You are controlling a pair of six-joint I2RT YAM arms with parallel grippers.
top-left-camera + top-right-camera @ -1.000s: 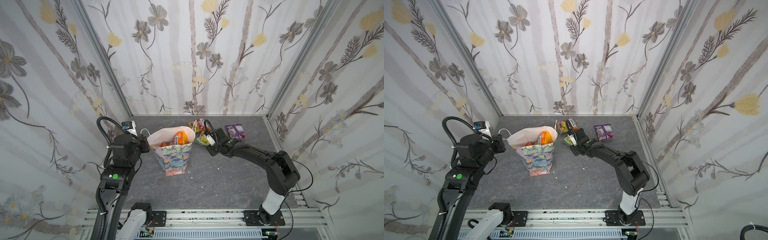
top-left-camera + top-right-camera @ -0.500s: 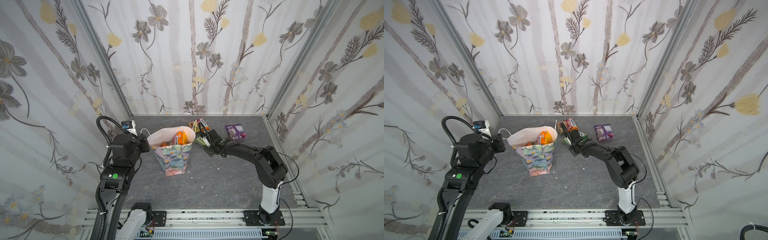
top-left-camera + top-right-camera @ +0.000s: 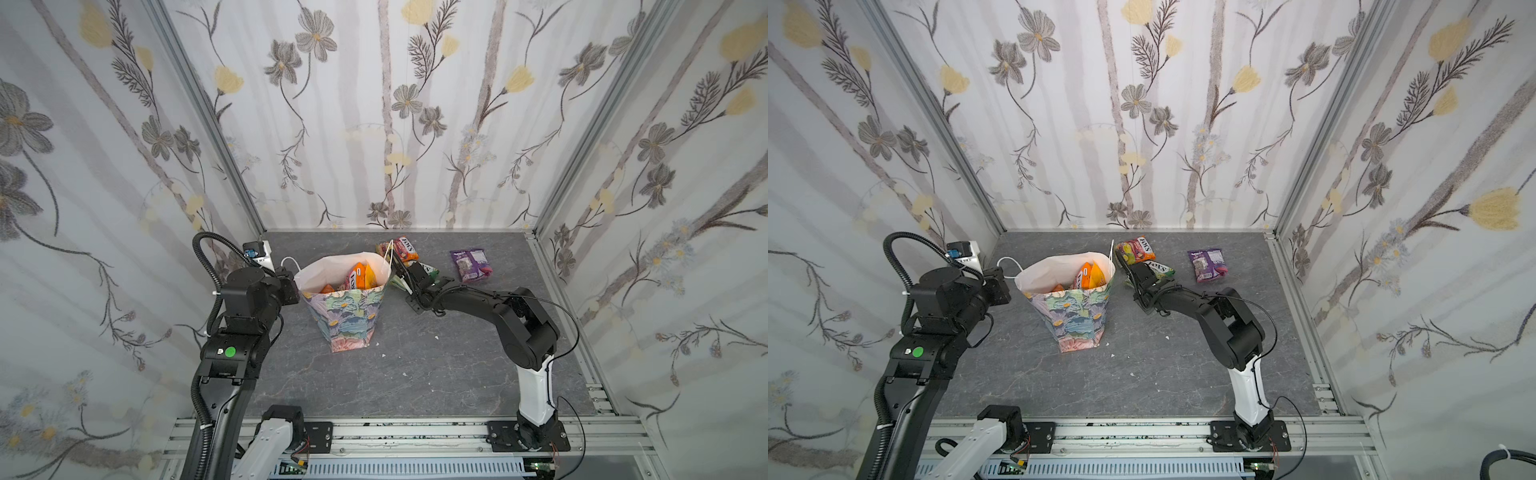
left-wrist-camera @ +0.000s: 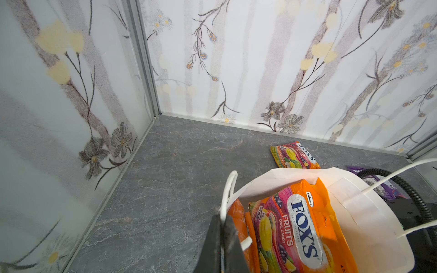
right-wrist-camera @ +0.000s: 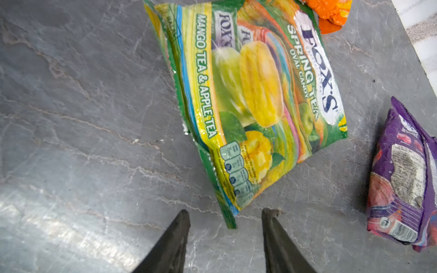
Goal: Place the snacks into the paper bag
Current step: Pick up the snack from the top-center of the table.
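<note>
— What does the paper bag (image 3: pixel 347 320) look like?
— Tall and four-sided. It stands upright with its mouth open near the middle of the desk (image 3: pixel 415 374), a matt grey slab veined like slate. The outside carries a pastel floral print, the lining is plain smooth white, and thin white cord handles loop up from the rim.
— And the left pincer (image 4: pixel 221 227)?
— Clenched on the bag's cord handle, on the left arm's side. Its flat dark fingers pinch the white cord right by the paper edge.
— Where are the snacks?
— Some stand inside the bag: a glossy, crinkled orange FOX'S Fruits packet (image 4: pixel 302 227) faces up, with more orange foil tucked beside it. Three lie flat on the desk behind and to the right of the bag. An orange-pink packet (image 3: pixel 1136 249) sits nearest the back wall. Just beside it lies a shiny green packet (image 5: pixel 255 99), rectangular with crimped seams and printed with yellow mango. A purple packet (image 5: pixel 402 184), puffier and creased, rests well apart, further right.
— The right pincer (image 5: pixel 228 221)?
— Released. Its two dark wedge-shaped fingers stand apart low over the grey surface, and the green packet's corner pokes into the gap between the tips. Whether either finger touches the foil, I cannot tell.
</note>
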